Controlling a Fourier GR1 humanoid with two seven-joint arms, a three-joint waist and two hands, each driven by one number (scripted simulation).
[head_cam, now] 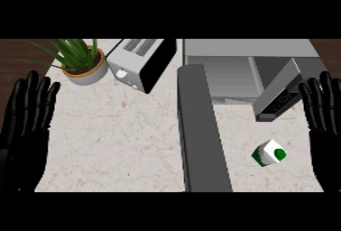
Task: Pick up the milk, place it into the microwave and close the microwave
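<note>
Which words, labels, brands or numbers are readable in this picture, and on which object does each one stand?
None can be read.
milk carton: only green patches, no letters.
microwave control panel: too small to read.
toaster: no markings visible.

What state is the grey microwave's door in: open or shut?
Open: the long dark grey door juts out over the pale counter, baring the microwave cavity.
</note>
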